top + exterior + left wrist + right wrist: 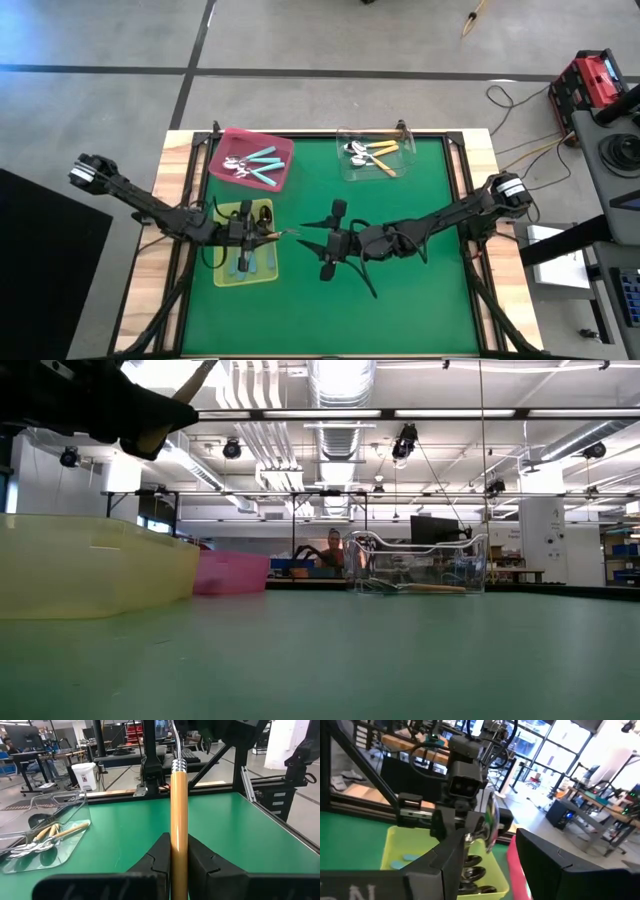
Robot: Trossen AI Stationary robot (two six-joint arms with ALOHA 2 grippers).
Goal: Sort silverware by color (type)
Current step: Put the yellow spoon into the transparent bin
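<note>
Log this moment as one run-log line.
left pincer: shut on orange-handled spoon, over yellow-green tray | right pincer: open, facing spoon's bowl | stage: handover

A green-topped table (400, 290) carries a pink tray (282, 150), clear tray (350, 170) and yellow-green tray (222, 277)

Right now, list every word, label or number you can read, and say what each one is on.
"ON": pale letters, cut off by the picture's bottom edge, on a finger of the right gripper, seen in the right wrist view.
Nothing else in any view can be read.
</note>
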